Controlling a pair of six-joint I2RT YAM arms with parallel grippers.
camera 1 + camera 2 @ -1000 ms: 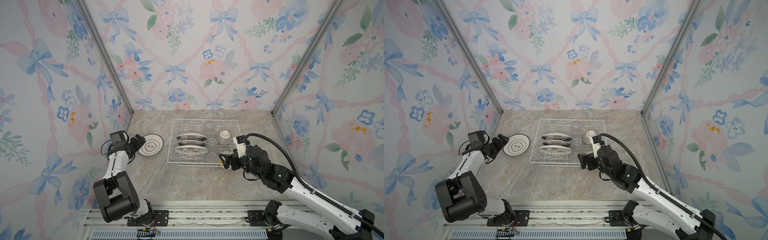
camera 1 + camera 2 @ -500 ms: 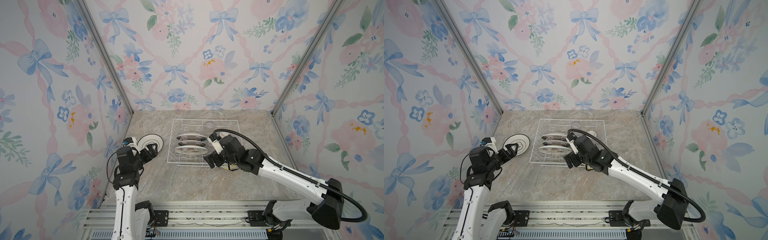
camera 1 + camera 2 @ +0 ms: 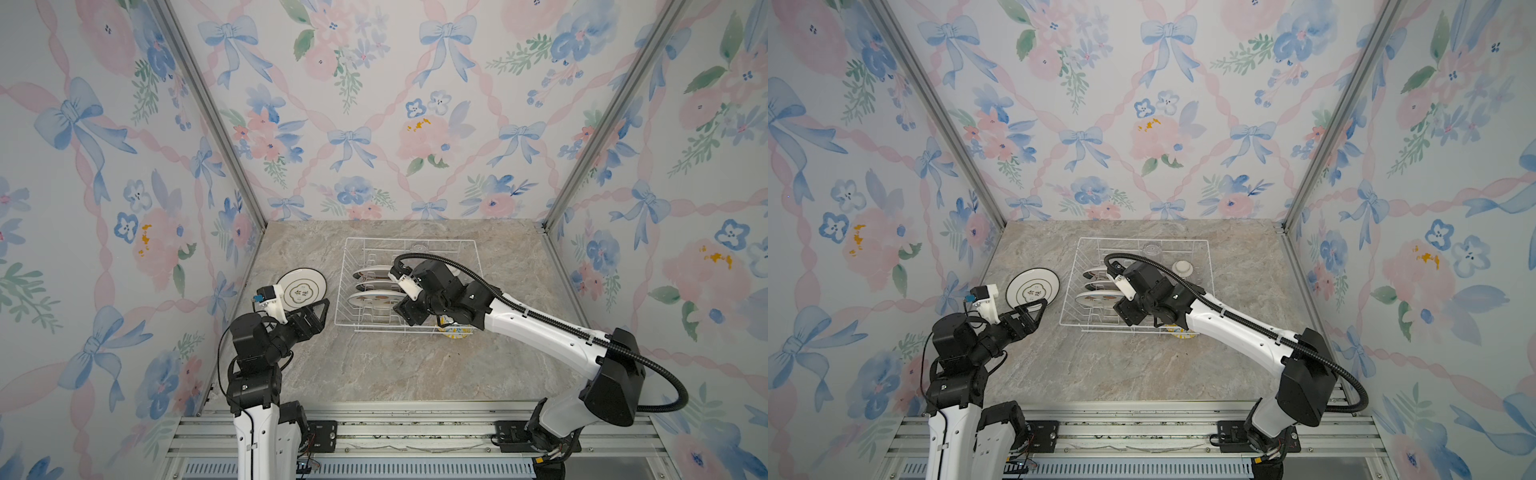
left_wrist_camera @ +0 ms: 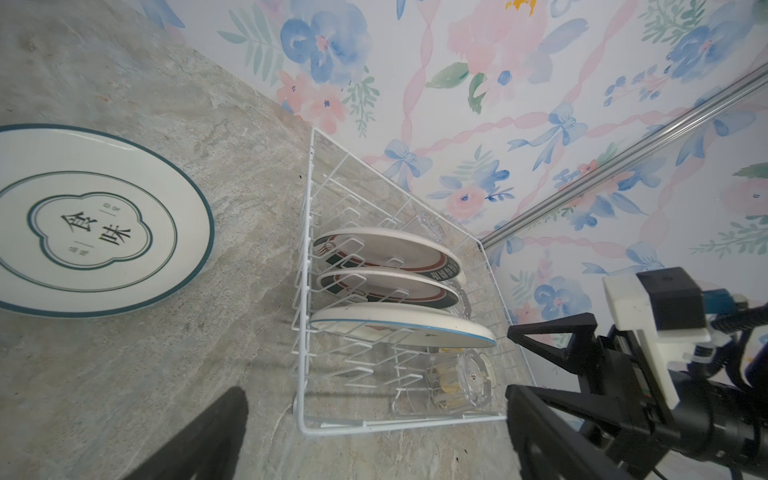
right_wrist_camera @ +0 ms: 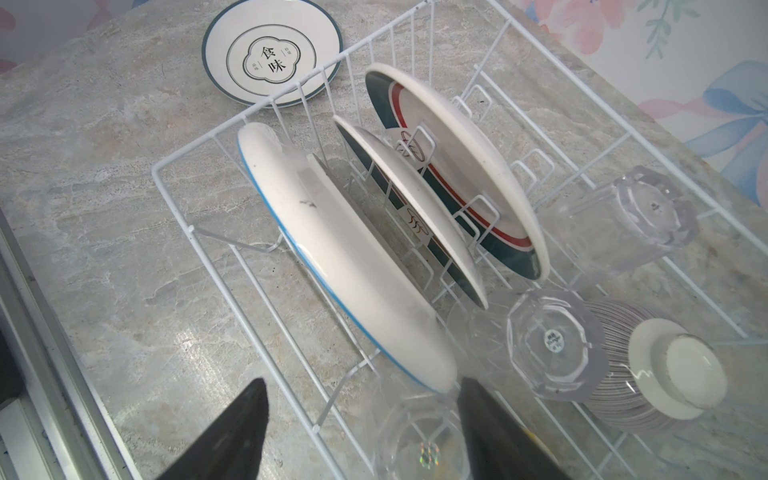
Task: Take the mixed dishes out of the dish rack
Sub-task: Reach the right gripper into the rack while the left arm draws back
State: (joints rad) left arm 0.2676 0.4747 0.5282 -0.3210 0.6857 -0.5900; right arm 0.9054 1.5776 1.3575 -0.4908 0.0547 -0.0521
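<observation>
On a marble table (image 3: 374,365) walled in floral paper, the right gripper (image 5: 361,380) is hanging over the rack (image 4: 395,424). Its jaws are standing apart, gripping nothing, above a clear cup (image 5: 415,444) beside the blue-rimmed plate (image 5: 332,257). A neighbouring cup (image 5: 552,340) is showing a round sticker, too small to read. The left gripper (image 3: 321,313) is hovering wide open near the teal plate (image 3: 301,289), which is lying flat outside the rack and reading 食味.
</observation>
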